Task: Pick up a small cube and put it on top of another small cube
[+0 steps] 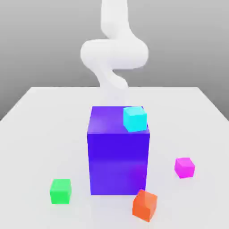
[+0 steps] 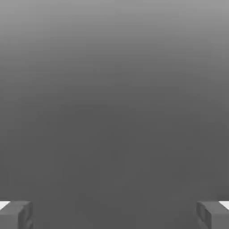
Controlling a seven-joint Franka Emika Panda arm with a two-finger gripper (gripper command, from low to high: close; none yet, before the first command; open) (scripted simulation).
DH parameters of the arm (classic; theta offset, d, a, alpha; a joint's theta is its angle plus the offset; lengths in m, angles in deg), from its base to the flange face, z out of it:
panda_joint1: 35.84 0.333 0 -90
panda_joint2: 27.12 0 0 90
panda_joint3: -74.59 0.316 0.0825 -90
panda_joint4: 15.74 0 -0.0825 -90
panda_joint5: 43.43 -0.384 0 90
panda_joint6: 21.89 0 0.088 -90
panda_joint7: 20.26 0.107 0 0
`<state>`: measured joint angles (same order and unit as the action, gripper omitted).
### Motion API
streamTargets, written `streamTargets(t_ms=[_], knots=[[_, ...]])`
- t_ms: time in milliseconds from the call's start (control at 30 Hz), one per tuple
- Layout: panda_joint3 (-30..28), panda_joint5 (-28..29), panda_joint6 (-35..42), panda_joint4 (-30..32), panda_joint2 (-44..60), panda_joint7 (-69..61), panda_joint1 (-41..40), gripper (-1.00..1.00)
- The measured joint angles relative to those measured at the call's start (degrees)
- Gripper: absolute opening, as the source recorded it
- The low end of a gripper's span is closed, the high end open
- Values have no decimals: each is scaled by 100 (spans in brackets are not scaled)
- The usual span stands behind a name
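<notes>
A: Nearest the camera in the exterior view is the orange cube (image 1: pixel 145 205), tilted on the white table (image 1: pixel 40 134), just off the front lower corner of the big blue-purple block (image 1: pixel 118 156) on the exterior view's right.

B: And the small magenta cube (image 1: pixel 184 167)?

A: It sits on the table to the exterior view's right of the big block, well apart from it, a little farther back than the orange cube. Nothing touches it.

B: What else lies around the block?

A: A green cube (image 1: pixel 60 191) rests on the table off the block's front corner on the exterior view's left. A cyan cube (image 1: pixel 134 118) stands on top of the block, at the top's corner toward the exterior view's right, turned a little against the block's edges.

B: Where is the arm?

A: The white arm (image 1: pixel 114 53) rises behind the block, its bulky joint above and beyond the block's top. It touches none of the cubes.

B: And the gripper (image 2: pixel 114 214)?

A: In the hand view two grey fingertips (image 2: pixel 15 214) show at opposite edges, spread wide with plain grey background between them. The tool is released and carries nothing.
</notes>
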<state>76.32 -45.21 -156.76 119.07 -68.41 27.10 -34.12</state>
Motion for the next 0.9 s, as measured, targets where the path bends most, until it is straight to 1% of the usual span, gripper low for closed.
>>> streamTargets(t_ms=[300, 400, 500, 600, 667, 767, 867, 900], knots=[[953, -523, -1296, 1216, 1920, 789, 726, 0], [1338, -561, -1724, 1614, 2547, 1143, 925, 0], [1713, -451, -2153, 2010, 3176, 1598, 1100, 0], [2027, -76, -2584, 2408, 3825, 2236, 1333, 0], [2013, 422, -2872, 2615, 4270, 2801, 1504, 0], [1483, 1296, -3333, 2580, 4923, 3507, 1871, 0], [720, 1912, -3812, 2448, 5542, 3985, 2495, 0], [477, 2042, -3976, 2402, 5744, 4091, 2710, -100]])
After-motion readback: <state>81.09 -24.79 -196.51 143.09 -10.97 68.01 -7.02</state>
